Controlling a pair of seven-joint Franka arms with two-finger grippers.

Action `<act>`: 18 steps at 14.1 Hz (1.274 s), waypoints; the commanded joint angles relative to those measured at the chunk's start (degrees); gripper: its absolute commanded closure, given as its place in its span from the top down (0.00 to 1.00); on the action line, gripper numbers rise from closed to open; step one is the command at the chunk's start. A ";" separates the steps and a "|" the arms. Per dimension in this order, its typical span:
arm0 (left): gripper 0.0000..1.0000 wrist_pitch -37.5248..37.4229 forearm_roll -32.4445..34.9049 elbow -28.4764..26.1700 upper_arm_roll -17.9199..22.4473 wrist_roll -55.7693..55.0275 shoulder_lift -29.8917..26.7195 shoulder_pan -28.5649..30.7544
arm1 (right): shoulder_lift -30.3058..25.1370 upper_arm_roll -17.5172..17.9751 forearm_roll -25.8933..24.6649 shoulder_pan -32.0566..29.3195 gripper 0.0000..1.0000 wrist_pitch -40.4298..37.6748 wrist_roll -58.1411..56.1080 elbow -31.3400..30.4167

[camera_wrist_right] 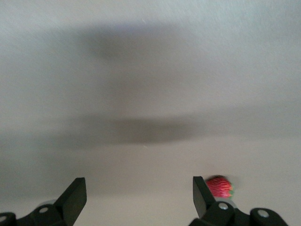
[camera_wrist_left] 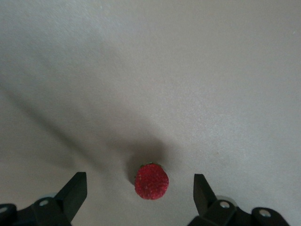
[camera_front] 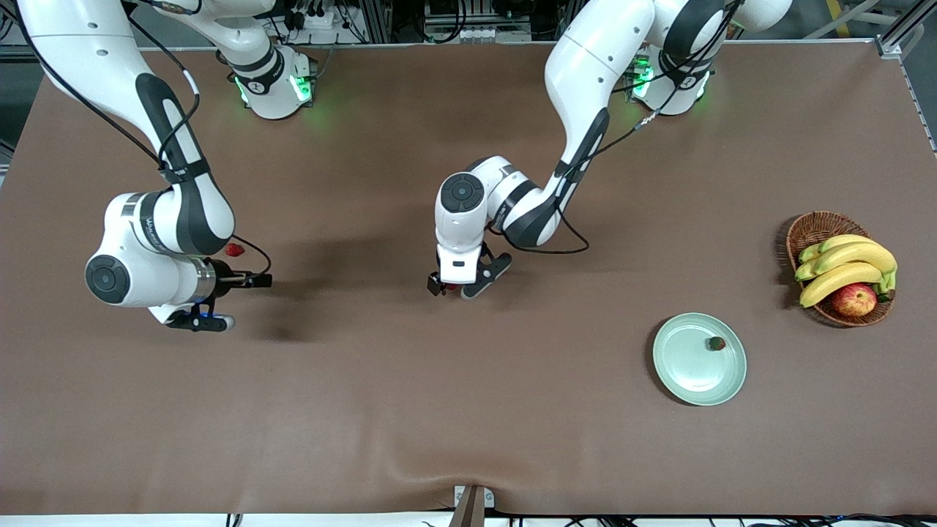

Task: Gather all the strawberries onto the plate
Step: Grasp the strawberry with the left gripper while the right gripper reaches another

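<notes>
One strawberry point(camera_front: 452, 288) lies on the brown table mid-way along it. My left gripper point(camera_front: 460, 284) is low over it and open. In the left wrist view the berry point(camera_wrist_left: 151, 181) sits between the spread fingers of my left gripper point(camera_wrist_left: 140, 189), touching neither. A second strawberry point(camera_front: 234, 249) lies toward the right arm's end of the table. My right gripper point(camera_front: 245, 281) is open and empty beside it. In the right wrist view that berry point(camera_wrist_right: 219, 187) shows just outside one finger of my right gripper point(camera_wrist_right: 139, 189). A third strawberry point(camera_front: 716, 343) lies in the mint-green plate point(camera_front: 688, 369).
A brown wicker basket point(camera_front: 812, 228) with bananas point(camera_front: 845, 265) and a red-yellow apple point(camera_front: 853, 299) stands toward the left arm's end, beside the plate and farther from the front camera.
</notes>
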 commanded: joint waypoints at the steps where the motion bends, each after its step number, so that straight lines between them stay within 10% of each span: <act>1: 1.00 0.09 -0.53 2.63 1.04 0.68 2.25 -1.07 | -2.36 0.37 -4.65 -2.36 1.00 1.73 -5.70 -5.04; 6: 0.95 1.75 -0.44 2.63 1.04 0.59 2.69 -1.16 | -1.31 0.29 -6.86 -5.18 1.00 5.51 -11.00 -7.77; 9: 0.12 1.94 -0.27 2.63 1.21 0.59 2.87 -1.59 | 0.10 -0.07 -6.95 -5.18 1.00 5.69 -12.04 -8.38; 10: 0.00 1.94 -0.27 2.63 1.30 0.59 2.87 -1.60 | 0.28 -0.07 -6.95 -5.18 1.00 5.69 -12.66 -8.82; 18: 0.00 -3.85 0.17 2.28 4.98 0.15 -1.60 1.03 | 1.95 -1.82 -7.30 -5.53 1.00 6.30 -15.55 -10.23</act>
